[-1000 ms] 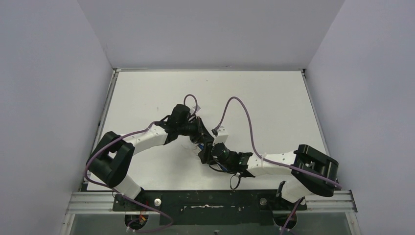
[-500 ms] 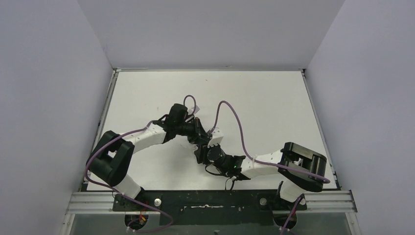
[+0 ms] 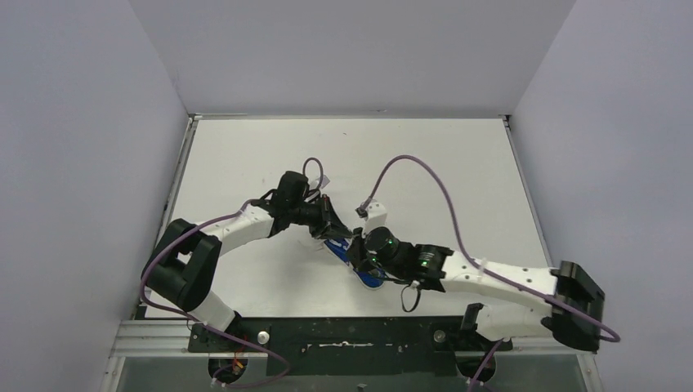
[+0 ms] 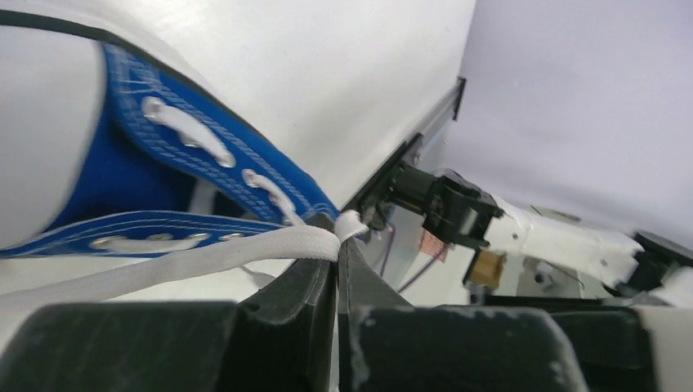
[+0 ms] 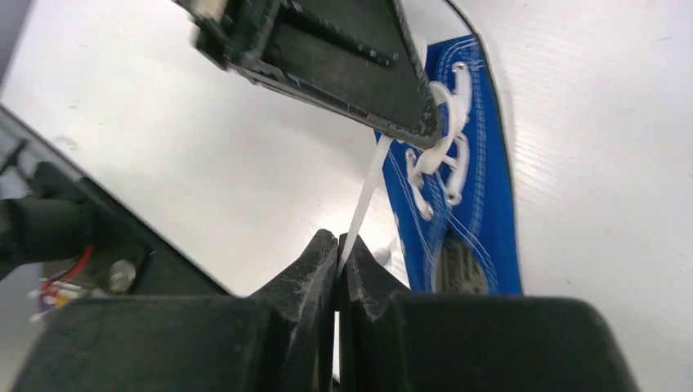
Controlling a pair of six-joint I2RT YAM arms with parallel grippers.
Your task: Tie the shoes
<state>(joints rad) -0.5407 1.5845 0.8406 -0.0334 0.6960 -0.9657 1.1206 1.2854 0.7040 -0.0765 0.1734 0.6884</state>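
The small blue shoe (image 3: 362, 263) lies on the white table between my two wrists; its blue upper (image 5: 474, 204) and white laced eyelets (image 4: 190, 135) fill both wrist views. My left gripper (image 4: 337, 237) is shut on a flat white lace (image 4: 204, 257) that runs left from its tips out of view. My right gripper (image 5: 338, 245) is shut on a thin white lace (image 5: 365, 192) stretched taut up toward the shoe's eyelets (image 5: 437, 155). The left gripper's dark body (image 5: 327, 49) hangs just above that lace in the right wrist view.
White table (image 3: 425, 171) enclosed by pale walls on three sides. A metal rail with the arm bases (image 3: 351, 335) runs along the near edge. Purple cables (image 3: 425, 175) loop above both arms. The right arm (image 4: 556, 237) shows beyond the table edge in the left wrist view.
The right arm rose, uncovering the blue shoe, and its gripper closed on a lace. The left arm shifted slightly, still holding its lace.
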